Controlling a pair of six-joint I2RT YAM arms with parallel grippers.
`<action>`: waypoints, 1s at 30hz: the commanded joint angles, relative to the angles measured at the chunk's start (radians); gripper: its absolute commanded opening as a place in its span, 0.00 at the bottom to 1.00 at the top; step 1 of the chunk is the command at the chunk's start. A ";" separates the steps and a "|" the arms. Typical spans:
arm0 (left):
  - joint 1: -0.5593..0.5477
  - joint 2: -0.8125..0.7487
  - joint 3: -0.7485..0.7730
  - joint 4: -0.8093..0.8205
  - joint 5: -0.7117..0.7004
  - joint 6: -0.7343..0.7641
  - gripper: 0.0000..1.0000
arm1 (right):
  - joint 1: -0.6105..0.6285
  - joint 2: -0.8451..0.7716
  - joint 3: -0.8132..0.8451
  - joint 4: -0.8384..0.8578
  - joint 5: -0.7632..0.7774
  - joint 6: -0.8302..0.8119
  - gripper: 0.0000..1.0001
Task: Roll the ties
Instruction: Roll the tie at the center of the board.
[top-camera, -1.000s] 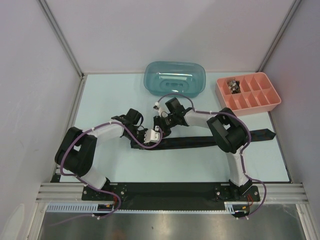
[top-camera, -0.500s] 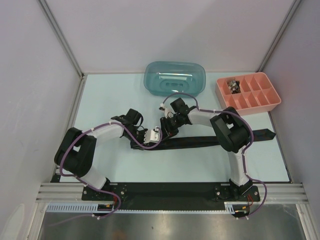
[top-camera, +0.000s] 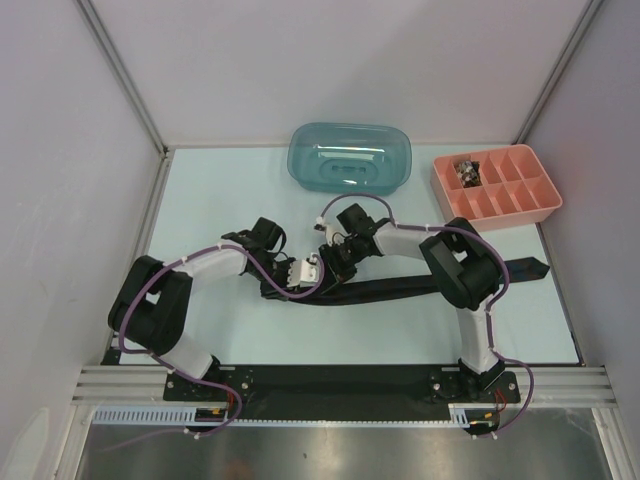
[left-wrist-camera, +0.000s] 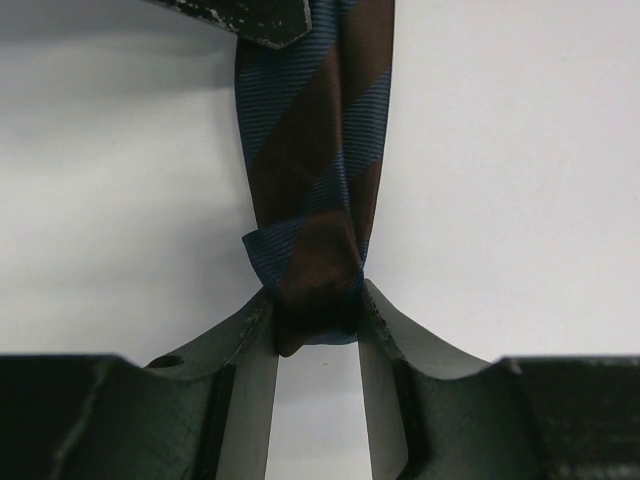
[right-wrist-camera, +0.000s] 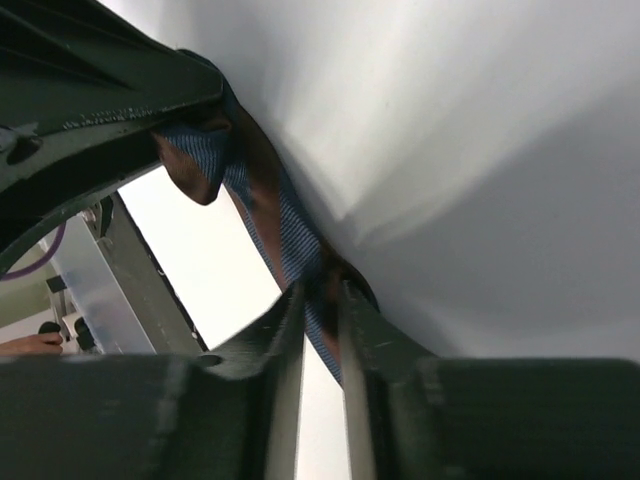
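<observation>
Spanning the middle of the pale mint table (top-camera: 230, 200), a long narrow dark fabric tie (top-camera: 400, 288) lies flat. It runs from the grippers at centre-left to its pointed tip at right and passes under the black-and-white right arm (top-camera: 460, 265). Wrist views show it has diagonal blue and brown stripes. A translucent teal plastic tub (top-camera: 349, 155) sits at upper centre. A salmon-pink plastic compartment tray (top-camera: 497, 185) sits at upper right, with small dark bits in its upper-left cell.

The left gripper (left-wrist-camera: 318, 325) is clenched on the folded tie end, fabric bunched between both fingers at bottom centre of frame. The right gripper (right-wrist-camera: 322, 300) is pinching the same tie just beside it. From its fingers the strip runs up-left to the left gripper.

Versus a second ago, the right forearm and its purple cable (top-camera: 350, 197) sit slightly lower in frame. Tub, tray and tie tip are unchanged.
</observation>
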 joint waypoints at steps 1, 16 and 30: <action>-0.007 -0.036 -0.012 0.002 0.022 -0.004 0.40 | 0.021 -0.034 -0.008 -0.051 -0.004 -0.033 0.18; -0.007 -0.084 -0.058 0.002 0.043 0.027 0.41 | -0.012 -0.097 0.078 -0.113 -0.005 -0.108 0.38; -0.025 -0.073 -0.070 -0.025 -0.017 0.084 0.40 | -0.012 -0.028 0.051 -0.053 -0.039 -0.025 0.37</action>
